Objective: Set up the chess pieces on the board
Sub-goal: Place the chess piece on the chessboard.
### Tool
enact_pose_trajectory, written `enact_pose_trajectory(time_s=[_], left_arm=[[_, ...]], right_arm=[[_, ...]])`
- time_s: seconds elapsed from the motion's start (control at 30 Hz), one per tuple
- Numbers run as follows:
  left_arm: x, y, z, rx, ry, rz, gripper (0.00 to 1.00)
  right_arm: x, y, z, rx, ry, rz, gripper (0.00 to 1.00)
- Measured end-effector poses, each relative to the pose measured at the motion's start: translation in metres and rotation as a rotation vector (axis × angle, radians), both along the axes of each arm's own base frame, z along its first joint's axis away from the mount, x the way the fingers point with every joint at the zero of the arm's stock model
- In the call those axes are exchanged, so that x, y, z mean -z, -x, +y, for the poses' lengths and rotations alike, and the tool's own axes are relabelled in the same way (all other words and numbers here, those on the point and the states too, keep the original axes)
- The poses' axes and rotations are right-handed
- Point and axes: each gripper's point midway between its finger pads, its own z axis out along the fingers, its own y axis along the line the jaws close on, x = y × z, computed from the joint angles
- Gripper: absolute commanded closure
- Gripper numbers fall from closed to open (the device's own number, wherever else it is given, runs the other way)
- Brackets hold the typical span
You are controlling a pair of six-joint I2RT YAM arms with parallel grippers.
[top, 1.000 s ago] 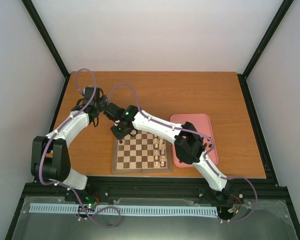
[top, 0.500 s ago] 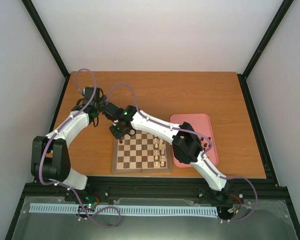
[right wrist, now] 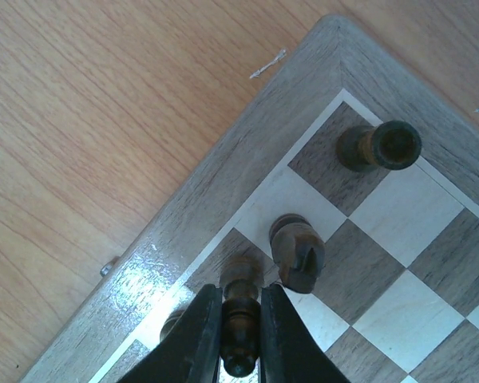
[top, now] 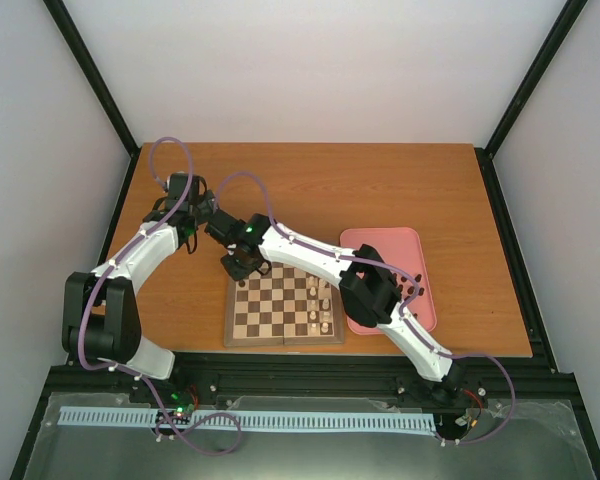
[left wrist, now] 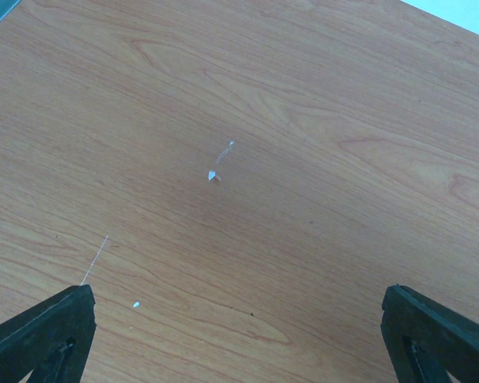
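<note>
Chess piece — pinched between right jaws, above board corner.

Dark piece — mostly hidden behind finger, ID unclear.

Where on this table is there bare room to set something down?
Bare: the orange-brown wooden table beyond the checkered wooden chessboard and the pink tray, and the board's middle squares. Crowded: its far-left corner, where the right gripper pinches a dark chess piece.
</note>
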Motion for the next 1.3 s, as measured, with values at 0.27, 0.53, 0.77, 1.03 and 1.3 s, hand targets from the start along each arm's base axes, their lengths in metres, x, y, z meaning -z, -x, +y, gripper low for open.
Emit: enact_pose_trajectory(time_s=[0.27, 0.53, 0.77, 1.03, 1.3], left_arm=[[0.0000, 0.0000, 0.0001, 0.000, 0.000, 0.000, 0.00], [0.0000, 0.0000, 0.0001, 0.000, -0.001, 0.000, 0.00], [0.0001, 0.0000, 0.0001, 0.000, 0.000, 0.000, 0.00], [0.0009, -0.0001, 0.0001, 0.000, -0.001, 0.002, 0.00], [0.0012, -0.0001, 0.0000, 0.000, -0.001, 0.003, 0.00]], right_arm=[[0.0000, -0.0029, -0.0016, 0.007, 0.009, -0.016, 0.95], [0.0000, -0.0037, -0.0017, 0.005, 0.012, -0.021, 0.92], [0.0004, -0.0026, -0.0023, -0.007, 0.018, -0.021, 0.77], [0.0007, 0.0003, -0.0017, -0.015, 0.025, -0.023, 0.71], [-0.0006, 0.0003, -0.0017, -0.015, 0.034, -0.042, 0.70]])
